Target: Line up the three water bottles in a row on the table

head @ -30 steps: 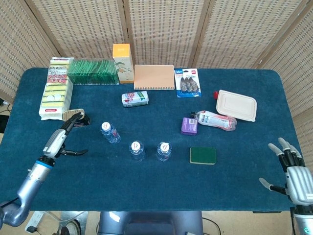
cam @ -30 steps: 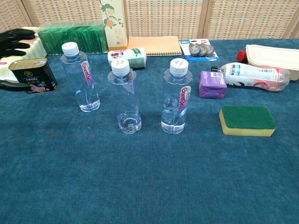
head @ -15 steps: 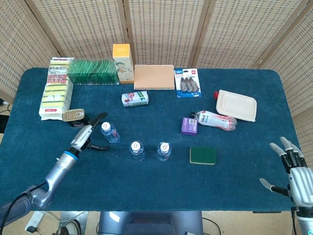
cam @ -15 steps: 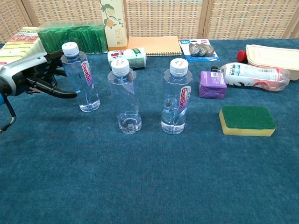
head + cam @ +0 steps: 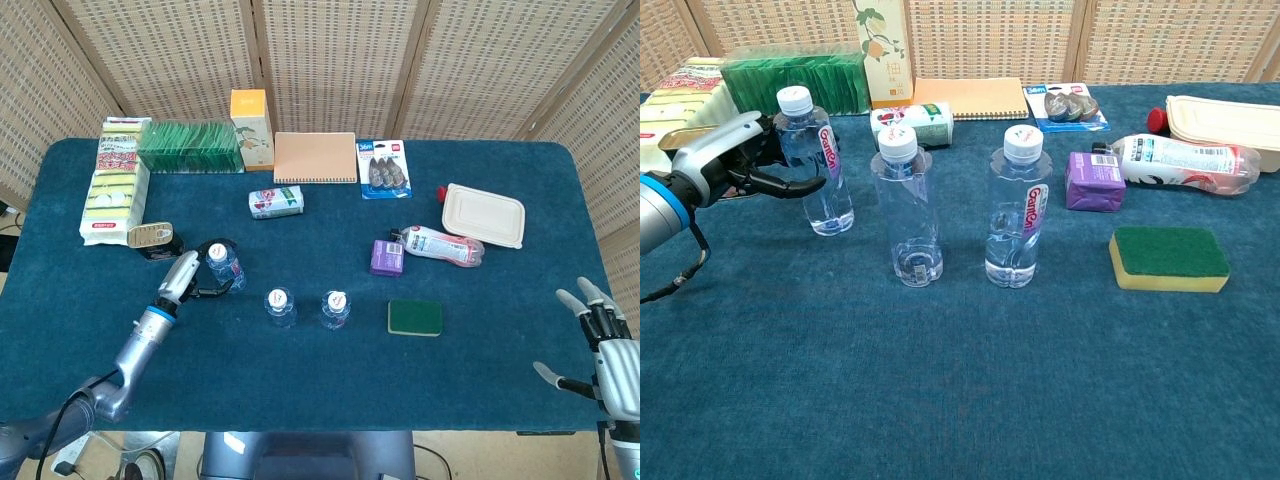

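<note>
While wrapped partly round the leftmost bottle (image 5: 816,160), left robot hand (image 5: 740,160) fingers curled, touching it; right robot hand (image 5: 608,340) spread, empty.

Left bottle (image 5: 815,160) apparently behind the other two bottles (image 5: 908,205)

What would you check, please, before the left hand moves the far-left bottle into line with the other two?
1. Left hand around the far-left bottle: ok, its fingers wrap the body; how firm the grip is, cannot tell.
2. That bottle upright: ok.
3. Middle bottle and right bottle upright, side by side: ok.
4. Free spot left of the middle bottle on the table: ok, bare cloth there.
5. Tin behind the hand clear of the path: ok, it lies farther back.
6. Right hand out of the way: ok, open at the table's right edge.
</note>
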`<state>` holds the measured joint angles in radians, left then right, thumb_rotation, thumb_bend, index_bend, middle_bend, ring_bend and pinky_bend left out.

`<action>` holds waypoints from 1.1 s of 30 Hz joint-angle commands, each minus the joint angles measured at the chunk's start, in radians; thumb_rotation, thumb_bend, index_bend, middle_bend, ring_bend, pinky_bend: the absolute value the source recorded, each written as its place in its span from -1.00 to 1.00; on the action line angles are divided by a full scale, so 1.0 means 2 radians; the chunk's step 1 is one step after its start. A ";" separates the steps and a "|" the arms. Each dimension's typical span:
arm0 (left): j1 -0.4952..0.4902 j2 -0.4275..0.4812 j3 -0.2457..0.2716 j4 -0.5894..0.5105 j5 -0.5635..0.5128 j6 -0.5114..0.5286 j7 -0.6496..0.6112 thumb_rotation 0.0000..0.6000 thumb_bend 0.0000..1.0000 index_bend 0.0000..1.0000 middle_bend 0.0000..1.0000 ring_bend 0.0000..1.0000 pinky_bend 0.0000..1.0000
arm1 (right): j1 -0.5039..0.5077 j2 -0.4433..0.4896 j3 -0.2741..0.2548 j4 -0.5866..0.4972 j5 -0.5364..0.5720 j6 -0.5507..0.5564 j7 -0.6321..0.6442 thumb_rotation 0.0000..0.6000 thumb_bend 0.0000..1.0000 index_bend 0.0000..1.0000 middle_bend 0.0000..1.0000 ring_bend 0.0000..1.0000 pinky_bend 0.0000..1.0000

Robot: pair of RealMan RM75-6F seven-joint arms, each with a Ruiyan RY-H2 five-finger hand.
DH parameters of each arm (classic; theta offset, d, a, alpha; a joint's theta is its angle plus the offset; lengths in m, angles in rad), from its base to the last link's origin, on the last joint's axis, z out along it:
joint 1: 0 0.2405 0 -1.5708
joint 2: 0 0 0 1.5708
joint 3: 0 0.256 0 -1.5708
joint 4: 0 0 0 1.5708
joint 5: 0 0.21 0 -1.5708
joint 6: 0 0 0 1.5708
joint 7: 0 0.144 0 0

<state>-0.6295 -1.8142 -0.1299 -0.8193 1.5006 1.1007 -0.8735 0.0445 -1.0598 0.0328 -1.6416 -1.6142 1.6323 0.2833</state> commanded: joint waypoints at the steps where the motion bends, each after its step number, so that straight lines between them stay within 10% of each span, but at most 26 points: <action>1: -0.002 -0.006 -0.001 0.007 -0.003 0.000 0.002 1.00 -0.23 -0.02 -0.14 -0.25 -0.12 | 0.000 0.000 0.001 0.001 0.000 -0.001 0.002 1.00 -1.00 -0.71 -0.99 -1.00 -1.00; 21: 0.049 0.035 0.074 -0.046 0.059 0.082 -0.040 1.00 -0.27 0.00 -0.12 -0.23 -0.08 | -0.001 -0.003 0.000 -0.009 -0.011 -0.004 -0.015 1.00 -1.00 -0.71 -0.98 -1.00 -1.00; 33: 0.043 0.022 0.075 -0.045 0.071 0.097 0.001 1.00 -0.28 0.00 -0.12 -0.23 -0.08 | -0.003 -0.002 0.002 -0.008 -0.014 -0.001 -0.011 1.00 -1.00 -0.71 -0.98 -1.00 -1.00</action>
<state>-0.5372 -1.7661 0.0205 -0.9082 1.6407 1.3024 -0.8769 0.0384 -1.0642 0.0355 -1.6575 -1.6419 1.6301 0.2614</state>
